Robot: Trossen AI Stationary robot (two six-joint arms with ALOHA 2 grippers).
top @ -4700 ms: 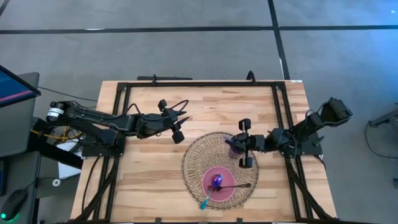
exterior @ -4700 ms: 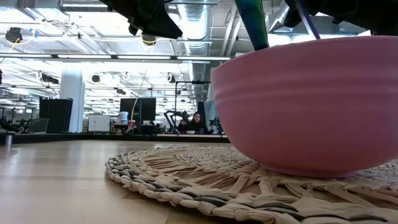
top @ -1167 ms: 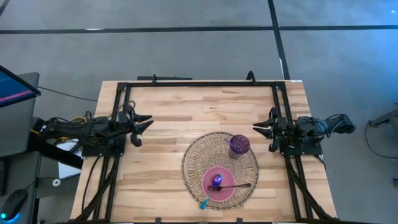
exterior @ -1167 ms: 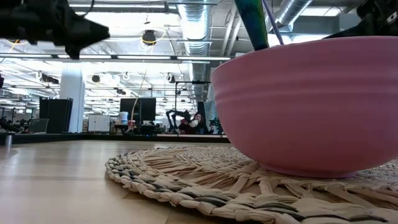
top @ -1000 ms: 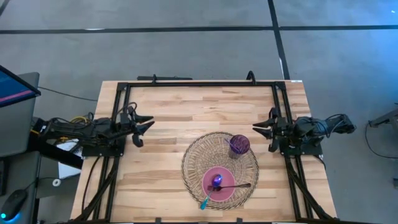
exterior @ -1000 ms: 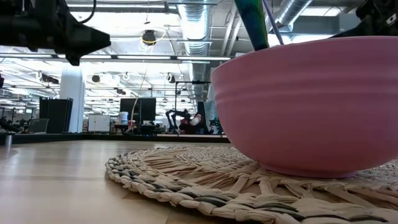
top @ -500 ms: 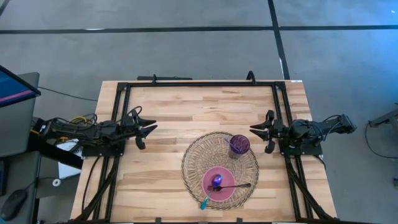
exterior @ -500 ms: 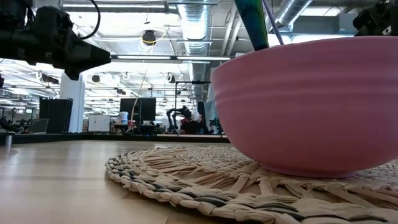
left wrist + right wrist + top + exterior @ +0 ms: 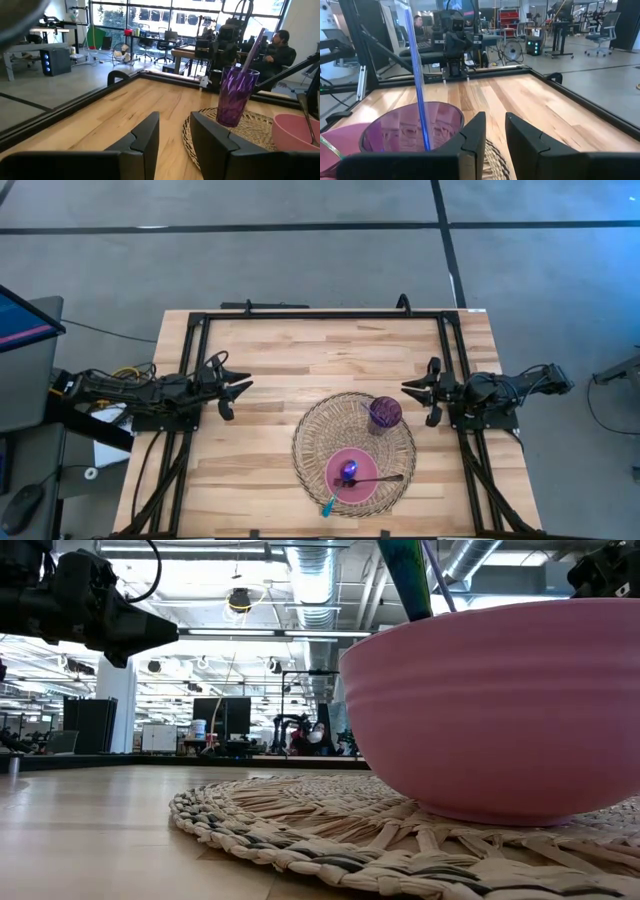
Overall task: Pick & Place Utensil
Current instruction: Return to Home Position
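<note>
A purple cup (image 9: 385, 412) stands on the far part of a round woven mat (image 9: 310, 442). A thin blue utensil handle (image 9: 417, 85) sticks up out of the cup. A pink bowl (image 9: 362, 492) sits on the near part of the mat. In it lie a purple-headed spoon with a teal handle (image 9: 336, 490) that leans over the rim, and a dark spoon (image 9: 380, 478). My left gripper (image 9: 238, 387) is open and empty at the table's left edge. My right gripper (image 9: 415, 390) is open and empty, just right of the cup.
A black frame (image 9: 320, 315) runs round the wooden table top. Bare wood lies between my left gripper and the mat. In the low view the bowl (image 9: 500, 710) fills the right side. A person (image 9: 280, 47) sits beyond the table.
Both grippers have drawn back a little way from the table's middle: the left toward the left edge, the right away from the cup. Both have stayed open and have kept still for the last half second. The cup, bowl and spoons have not moved.
</note>
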